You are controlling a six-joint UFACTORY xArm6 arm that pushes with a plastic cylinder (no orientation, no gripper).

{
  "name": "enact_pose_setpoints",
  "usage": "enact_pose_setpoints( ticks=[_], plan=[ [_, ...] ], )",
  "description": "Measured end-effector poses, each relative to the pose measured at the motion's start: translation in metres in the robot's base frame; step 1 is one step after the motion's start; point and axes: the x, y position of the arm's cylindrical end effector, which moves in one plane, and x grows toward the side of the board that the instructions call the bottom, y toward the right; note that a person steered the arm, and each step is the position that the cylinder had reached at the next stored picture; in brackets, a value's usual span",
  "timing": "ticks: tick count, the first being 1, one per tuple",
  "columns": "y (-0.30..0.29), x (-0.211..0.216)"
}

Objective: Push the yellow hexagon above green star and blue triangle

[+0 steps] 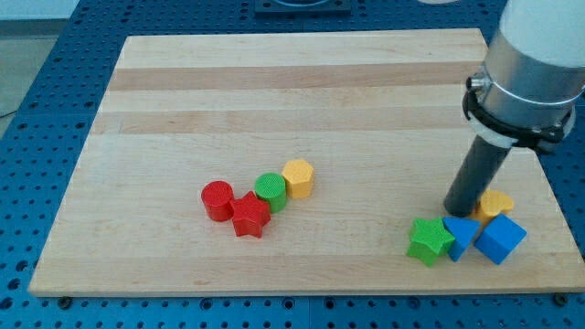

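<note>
The yellow hexagon [299,177] sits near the board's middle, touching the green cylinder [271,191] on its left. The green star [430,241] and the blue triangle [460,236] lie side by side at the view's bottom right. My tip [460,209] stands just behind the blue triangle, far to the right of the yellow hexagon. The rod partly hides a second yellow block [496,204] behind it.
A red cylinder [218,200] and a red star [250,216] sit left of the green cylinder. A blue cube [500,238] lies right of the blue triangle, near the wooden board's [274,82] right edge. The arm's white body [535,55] hangs at the top right.
</note>
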Motion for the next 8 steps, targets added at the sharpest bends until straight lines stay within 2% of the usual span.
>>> enact_pose_setpoints(
  ticks=[1,3,5,7,8],
  plan=[
    [-0.063,0.0],
    [-0.172,-0.031],
    [-0.214,-0.085],
    [-0.215,-0.11],
    [-0.241,-0.136]
  ],
)
